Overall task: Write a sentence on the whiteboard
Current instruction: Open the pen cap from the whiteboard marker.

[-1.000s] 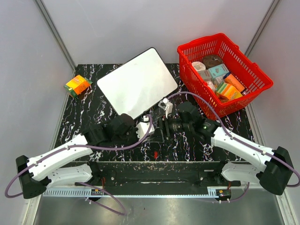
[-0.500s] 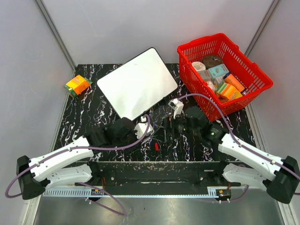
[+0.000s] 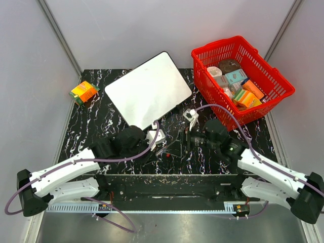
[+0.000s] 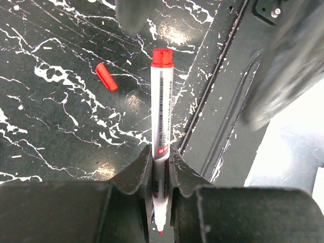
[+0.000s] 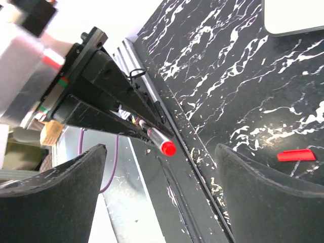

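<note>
Pinching marker (image 4: 162,109), left hand (image 4: 161,158), right hand (image 5: 161,195) spread

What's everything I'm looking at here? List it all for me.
whiteboard: one, white, nothing written on it, back middle of the table
basket: one, red, back right
small boxes: several, mixed colours, inside the basket
packet: one, orange and green, back left
marker: one, white with red end, uncapped, in the left gripper
cap: one, red, loose on the table
table: one, black with white veins
left gripper: black, shut on the marker
right gripper: black, open
</note>
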Available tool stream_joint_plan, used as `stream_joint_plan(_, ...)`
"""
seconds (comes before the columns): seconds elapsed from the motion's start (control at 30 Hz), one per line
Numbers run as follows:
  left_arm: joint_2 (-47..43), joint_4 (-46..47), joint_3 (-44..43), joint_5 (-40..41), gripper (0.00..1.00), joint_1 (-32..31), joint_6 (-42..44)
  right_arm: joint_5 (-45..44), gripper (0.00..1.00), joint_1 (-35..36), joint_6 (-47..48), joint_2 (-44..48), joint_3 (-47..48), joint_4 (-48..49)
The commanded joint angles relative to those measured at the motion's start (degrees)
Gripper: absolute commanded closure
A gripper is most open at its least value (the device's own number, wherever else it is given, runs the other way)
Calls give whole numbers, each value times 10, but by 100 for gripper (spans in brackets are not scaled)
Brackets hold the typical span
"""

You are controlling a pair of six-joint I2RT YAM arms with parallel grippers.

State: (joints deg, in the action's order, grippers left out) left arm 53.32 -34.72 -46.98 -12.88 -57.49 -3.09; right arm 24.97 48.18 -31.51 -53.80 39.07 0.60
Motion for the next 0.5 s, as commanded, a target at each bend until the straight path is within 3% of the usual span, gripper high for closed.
stream_joint_plan(0.0, 12, 40, -38, -33, 100, -2, -2, 73, 14, -3, -44, -47, -11, 121)
stream_joint_plan(0.07, 14, 46, -41, -36, 100, -3, -3, 88, 23, -3, -58, -69, -13, 149)
stream_joint_plan(0.17, 13, 47, -43, -40, 100, -3, -5, 97, 47, -3, -74, -84, -17, 170)
stream_joint_plan(0.23, 12, 47, -42, -38, 100, -3, -6, 93, 69, -3, -87, -83, -22, 179)
stream_joint_plan(0.3, 9, 47, -37, -42, 100, -3, -7, 85, 81, -3, -94, -76, -31, 196)
stream_joint_plan(0.33, 6, 48, -34, -41, 100, -3, -9, 83, 93, -3, -101, -75, -35, 202)
stream_joint_plan(0.37, 5, 47, -33, -41, 100, -3, -10, 79, 99, -3, -102, -69, -38, 203)
stream_joint_plan(0.43, -1, 47, -26, -40, 100, -3, -12, 72, 100, -3, -101, -63, -39, 201)
stream_joint_plan(0.47, -4, 47, -23, -37, 92, -3, -14, 70, 100, -3, -101, -61, -40, 198)
